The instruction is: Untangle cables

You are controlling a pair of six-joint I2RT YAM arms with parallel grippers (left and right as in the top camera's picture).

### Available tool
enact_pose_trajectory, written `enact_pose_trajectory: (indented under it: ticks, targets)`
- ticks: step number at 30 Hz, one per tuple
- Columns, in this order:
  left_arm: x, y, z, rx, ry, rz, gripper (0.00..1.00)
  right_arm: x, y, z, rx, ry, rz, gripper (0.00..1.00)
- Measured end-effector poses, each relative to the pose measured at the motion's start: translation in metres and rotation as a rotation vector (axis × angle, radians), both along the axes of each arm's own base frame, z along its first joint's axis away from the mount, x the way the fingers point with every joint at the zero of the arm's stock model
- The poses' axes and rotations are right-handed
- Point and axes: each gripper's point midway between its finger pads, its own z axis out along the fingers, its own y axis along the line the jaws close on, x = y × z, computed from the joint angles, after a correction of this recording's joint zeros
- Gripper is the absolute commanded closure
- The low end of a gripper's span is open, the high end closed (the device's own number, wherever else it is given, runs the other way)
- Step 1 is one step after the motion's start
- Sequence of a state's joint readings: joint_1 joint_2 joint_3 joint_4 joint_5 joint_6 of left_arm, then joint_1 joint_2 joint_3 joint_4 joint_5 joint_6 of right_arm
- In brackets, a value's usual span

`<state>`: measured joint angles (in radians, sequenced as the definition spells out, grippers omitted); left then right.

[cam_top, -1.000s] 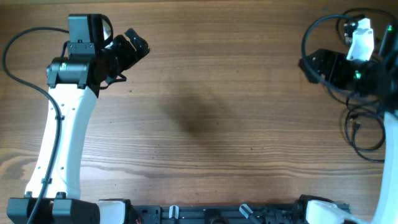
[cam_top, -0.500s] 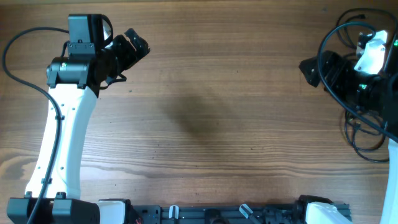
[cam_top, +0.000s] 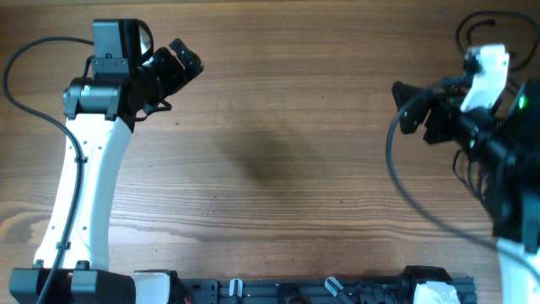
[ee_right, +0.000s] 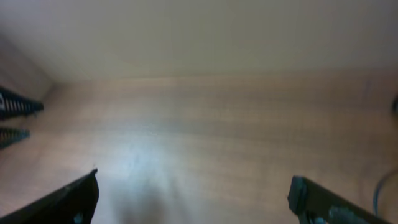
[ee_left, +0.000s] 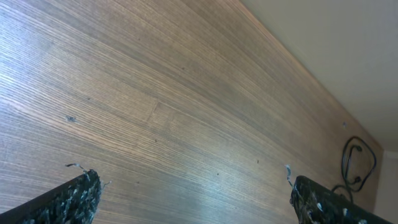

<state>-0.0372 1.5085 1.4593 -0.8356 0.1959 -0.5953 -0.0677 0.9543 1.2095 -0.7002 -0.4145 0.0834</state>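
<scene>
Overhead, I see my left fingers (cam_top: 179, 62) spread fully wide and holding nothing, near the far left corner of the desk (cam_top: 278, 127). My right fingers (cam_top: 407, 93) are just as wide and empty, near the right edge. The cables (ee_left: 346, 163) lie as thin black loops by that right edge, mostly hidden under my right arm, so I cannot tell how knotted they are. I judge that untangling has not begun. Bare wood across the middle gives room to draw loops inward.
</scene>
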Motion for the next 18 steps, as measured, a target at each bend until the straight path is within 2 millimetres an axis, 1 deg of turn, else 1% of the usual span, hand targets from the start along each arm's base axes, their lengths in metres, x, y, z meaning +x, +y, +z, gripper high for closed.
enact_pose_trajectory:
  ticks: [4,9,10,15,18]
  targets:
    - [0.0,0.0,0.0,0.002,0.0,0.001,0.0,-0.015,-0.001,-0.008,-0.025,-0.159,-0.008,0.0]
    - [0.0,0.0,0.0,0.002,0.0,0.001,0.0,-0.031,-0.003,-0.031,-0.051,-0.299,-0.032,0.0]
    - [0.0,0.0,0.0,0.001,0.0,0.001,0.0,-0.033,-0.003,-0.032,-0.056,-0.35,-0.04,0.0]
    - [0.0,0.0,0.0,0.001,0.0,0.001,0.0,-0.042,0.003,-0.055,-0.062,-0.496,-0.05,0.0]
    - [0.0,0.0,0.0,0.001,0.0,0.001,0.0,-0.047,0.006,-0.074,-0.058,-0.551,-0.047,0.0]
